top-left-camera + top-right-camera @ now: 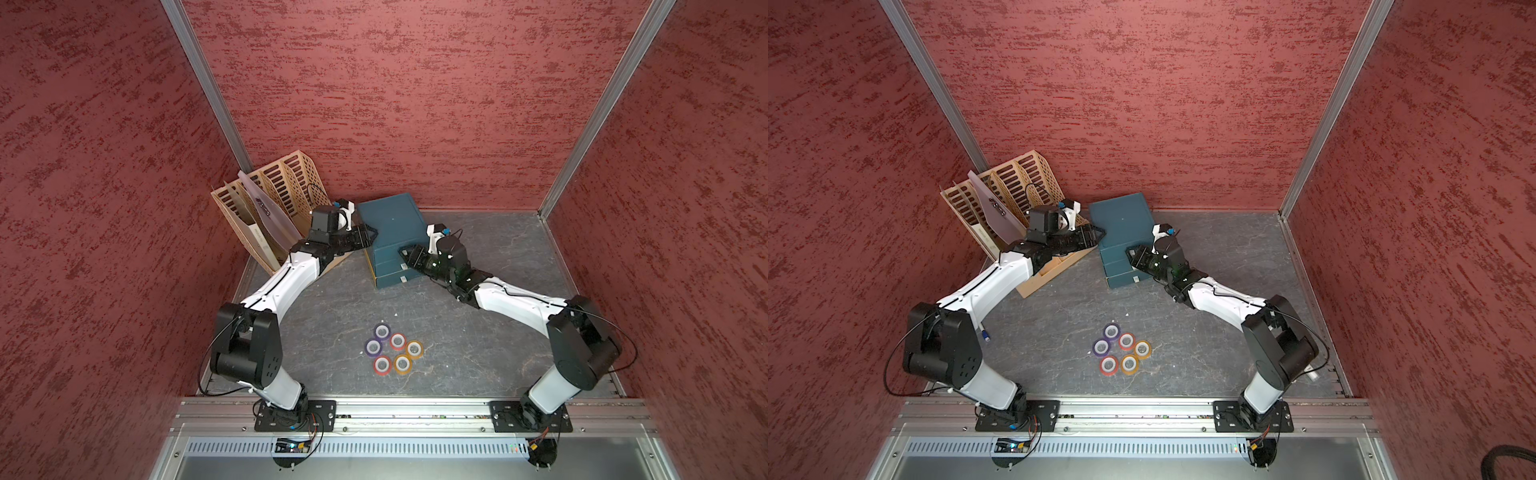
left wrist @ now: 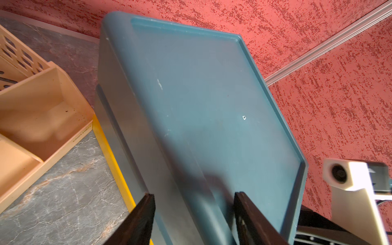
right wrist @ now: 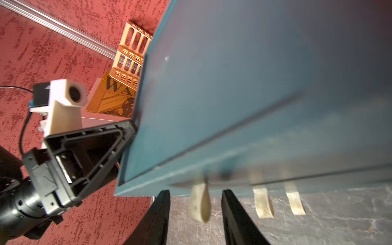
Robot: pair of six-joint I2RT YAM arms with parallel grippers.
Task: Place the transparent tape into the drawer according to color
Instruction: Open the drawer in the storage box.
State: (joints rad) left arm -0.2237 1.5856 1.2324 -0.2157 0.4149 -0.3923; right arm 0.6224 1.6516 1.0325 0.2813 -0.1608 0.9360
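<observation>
A teal drawer cabinet [image 1: 1123,220] stands askew at the back of the grey tabletop [image 1: 1225,266], just beside a beige file rack [image 1: 1017,183]. The left hand [image 1: 1097,236] meets the cabinet's top edge on the rack side. The right hand [image 1: 1130,252] is at the cabinet's front, by the upper drawers. A white tab [image 1: 1136,278] shows on the lowest drawer. Well apart from the cabinet, nearer the arm bases, six tapes lie clustered flat: purple rolls [image 1: 1112,331], red rolls [image 1: 1126,341], orange rolls [image 1: 1142,348].
</observation>
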